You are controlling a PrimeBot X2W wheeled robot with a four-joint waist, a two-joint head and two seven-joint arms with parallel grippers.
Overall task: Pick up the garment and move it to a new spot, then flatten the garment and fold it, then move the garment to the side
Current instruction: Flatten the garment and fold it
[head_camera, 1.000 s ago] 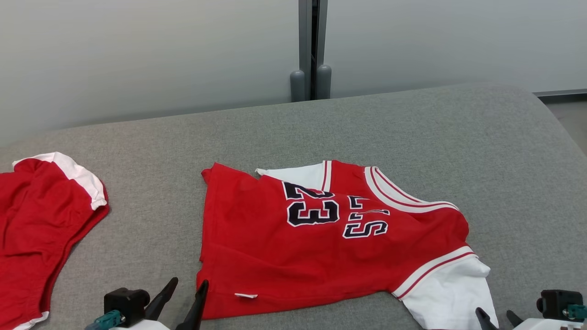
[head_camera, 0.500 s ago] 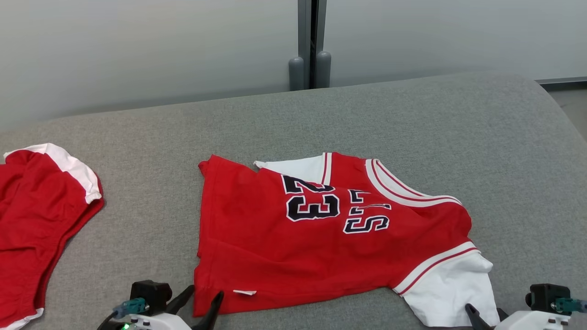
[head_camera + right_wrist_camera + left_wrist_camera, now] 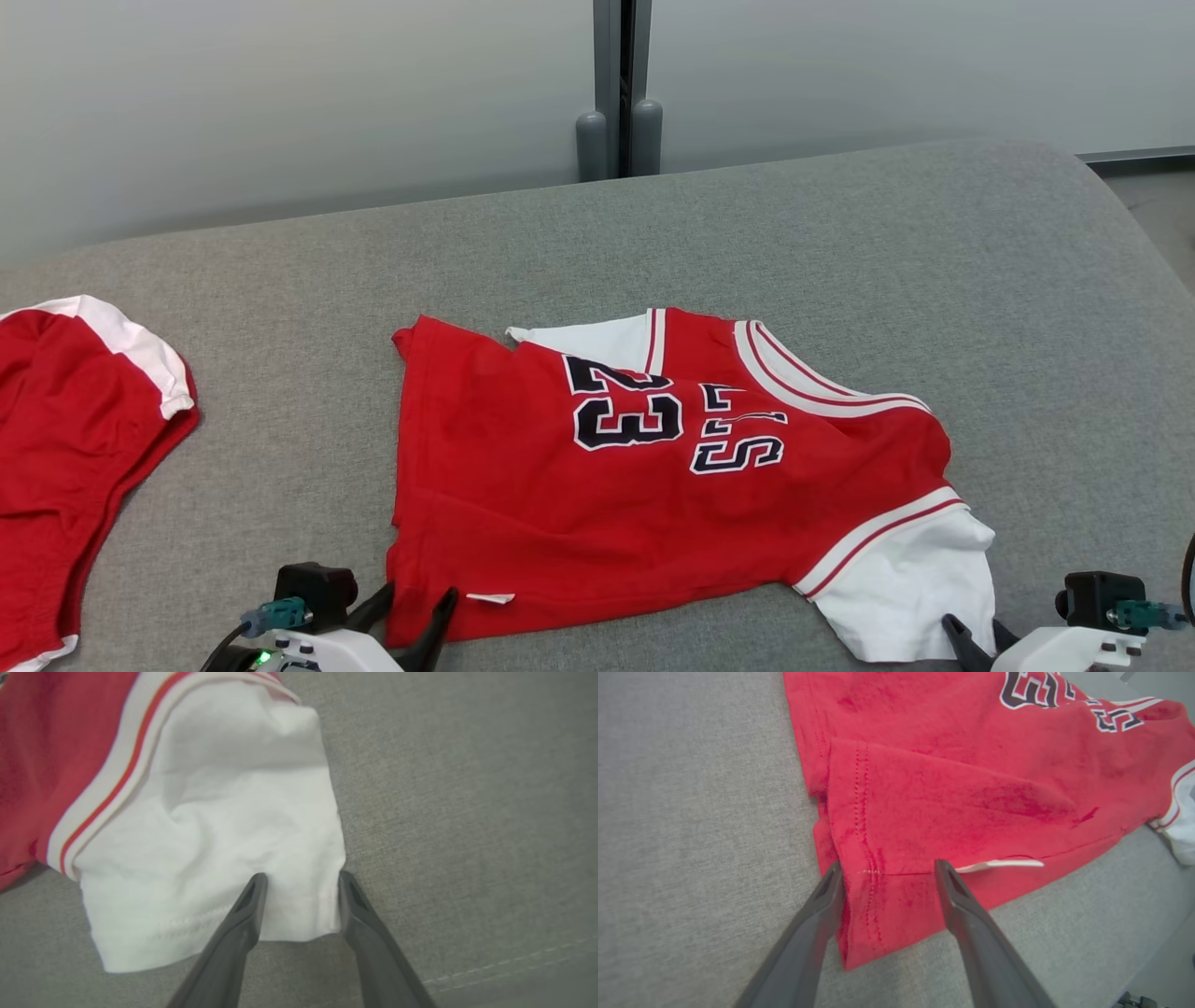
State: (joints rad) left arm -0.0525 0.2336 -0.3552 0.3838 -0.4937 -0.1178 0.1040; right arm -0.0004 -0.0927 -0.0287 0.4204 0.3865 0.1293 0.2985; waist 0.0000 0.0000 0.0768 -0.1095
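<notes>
Rumpled red jersey (image 3: pixel 523 523) — white-sleeved — on coarse grey upholstery (image 3: pixel 840 243).

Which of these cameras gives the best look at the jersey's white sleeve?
The right wrist view: the white sleeve is close up, its corner between the right gripper's open fingers. The head view shows it small; the left wrist view catches a sliver.

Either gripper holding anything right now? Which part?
Nothing held. The left gripper stands open astride the jersey hem corner; the right gripper open astride the white sleeve edge.
</notes>
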